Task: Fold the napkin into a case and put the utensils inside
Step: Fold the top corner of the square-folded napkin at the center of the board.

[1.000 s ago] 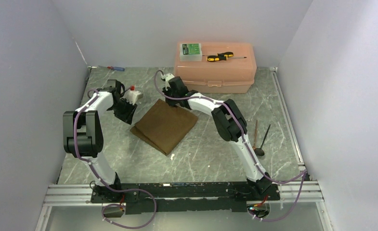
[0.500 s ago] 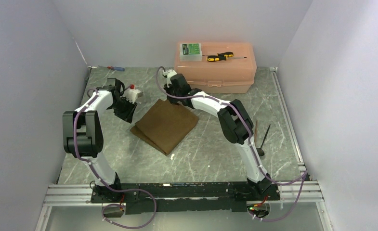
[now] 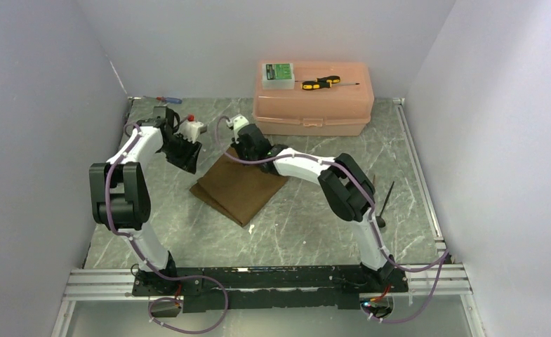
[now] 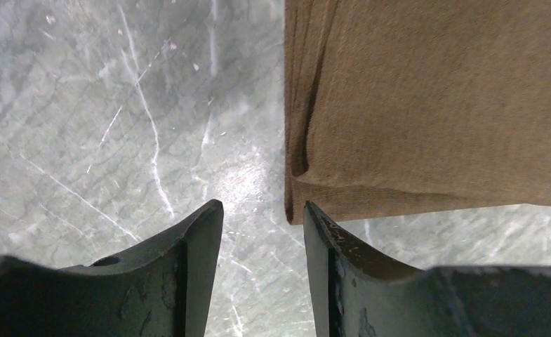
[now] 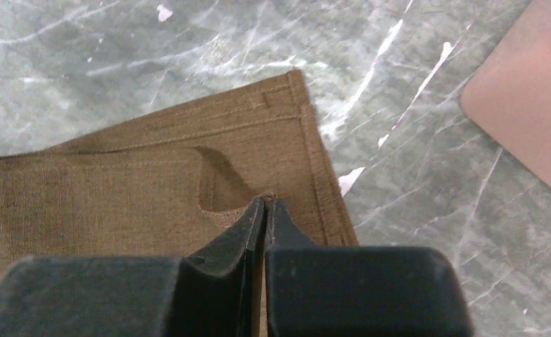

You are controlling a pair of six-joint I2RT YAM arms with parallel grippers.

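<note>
Right wrist view first: my right pincer (image 5: 265, 200) is pressed together. Its two dark fingers meet on a small raised pucker of the napkin (image 5: 153, 189), so I am pinching the top layer of that brown cloth close to its hemmed corner. A shadowed crease curls off to the left of the pinch. Around that corner lies the grey marbled surface (image 5: 413, 232). At the upper right shows a rounded corner of the pink plastic box (image 5: 525, 119), apart from the cloth.

My left pincer (image 4: 262, 207) is spread, with only bare surface between its fingers. Just beyond its tips sits another corner of the napkin, where several stacked layers show along the folded edge. Whether either finger touches the cloth I cannot tell.

From the top external view the napkin lies as a folded square turned like a diamond, between my two arms. My right pincer is at its far corner and my left beside its left corner. The pink plastic box stands behind it by the back wall, lid shut, so its contents are hidden. On the lid rest a small clear box (image 3: 277, 74) with a green label and two yellow-and-black screwdrivers (image 3: 319, 83). The utensils (image 3: 387, 193) lie on the surface well to the right of the napkin, partly hidden behind my right arm. A blue-and-red screwdriver (image 3: 167, 100) lies at the far left edge.
</note>
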